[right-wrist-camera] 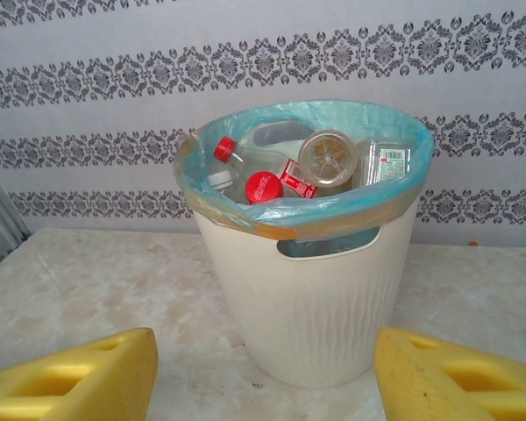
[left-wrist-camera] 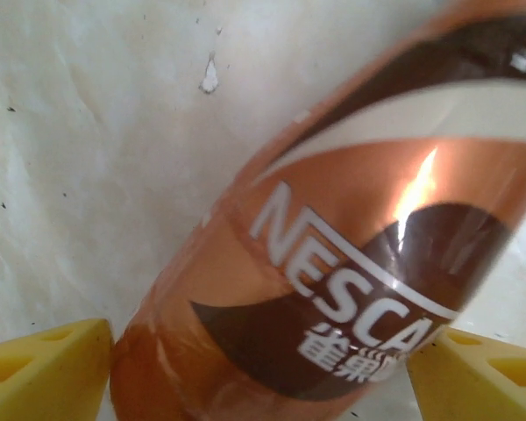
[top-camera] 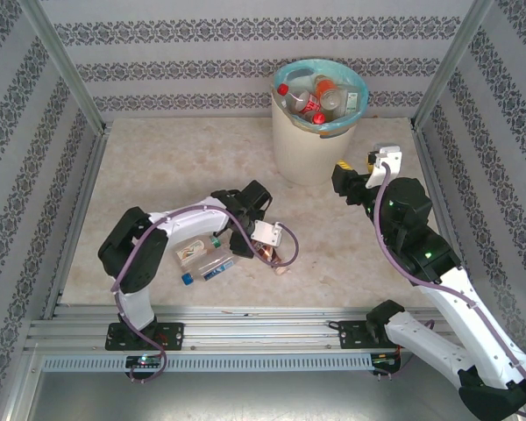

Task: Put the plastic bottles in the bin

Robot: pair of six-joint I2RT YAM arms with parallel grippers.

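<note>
Three plastic bottles by my left jaws: one brown bottle (left-wrist-camera: 333,263) between them, two more just beside them, one clear bottle (top-camera: 195,253) and one blue-capped bottle (top-camera: 212,268). One bin (right-wrist-camera: 316,298) straight ahead of my right jaws. Inside it I count at least five binned bottles (right-wrist-camera: 327,158), two red-capped; the pile hides any more.

Bin (top-camera: 302,153) partly filled, bottles (top-camera: 203,260) on table (top-camera: 158,158)

black-and-white left arm (top-camera: 131,254) and right arm (top-camera: 447,289), each trailing a purple cable (top-camera: 186,210); blocky yellow fingers (right-wrist-camera: 79,377); tiny green lights (top-camera: 427,255).
</note>
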